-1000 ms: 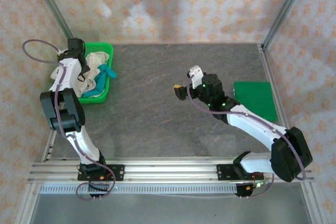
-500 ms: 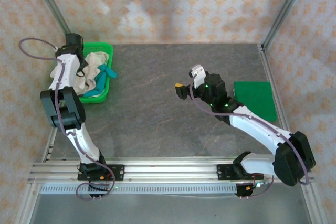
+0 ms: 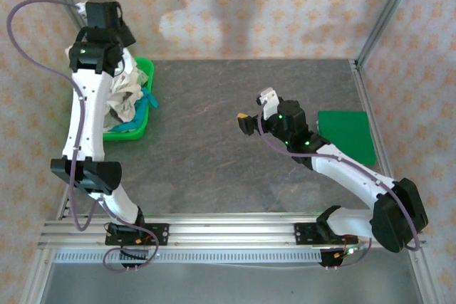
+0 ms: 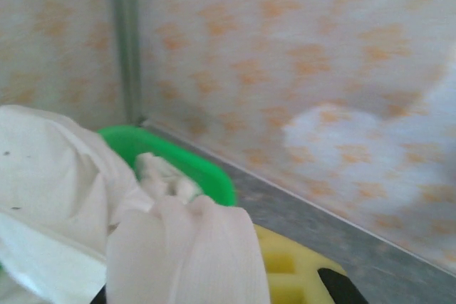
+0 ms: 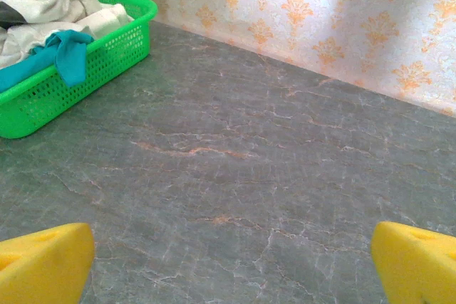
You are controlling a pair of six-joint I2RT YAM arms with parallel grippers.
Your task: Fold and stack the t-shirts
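The left jaws are clamped on a bunched fold of a cream t-shirt (image 4: 64, 176), holding it above the green mesh basket (image 5: 114, 44) at the ten o'clock corner of the stone-patterned worktop (image 5: 249, 147). The right jaws gape empty over the middle. The cloth looks light, limp and finely ribbed, so the shoulder seams would likely give a cleaner hold. A teal shirt (image 5: 68, 51) drapes over the basket's rim.

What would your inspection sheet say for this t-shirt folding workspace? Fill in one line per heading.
Surface: grey stone-patterned table, bare in the middle.
Job's things: cream t-shirt hanging over green basket; teal t-shirt draped over its rim.
Clutter: green mat near the right edge.
Tools: left tool shut on cream t-shirt; right tool open above table.
Cables: purple cable looping off the left arm.
Surroundings: patterned walls, metal frame posts.
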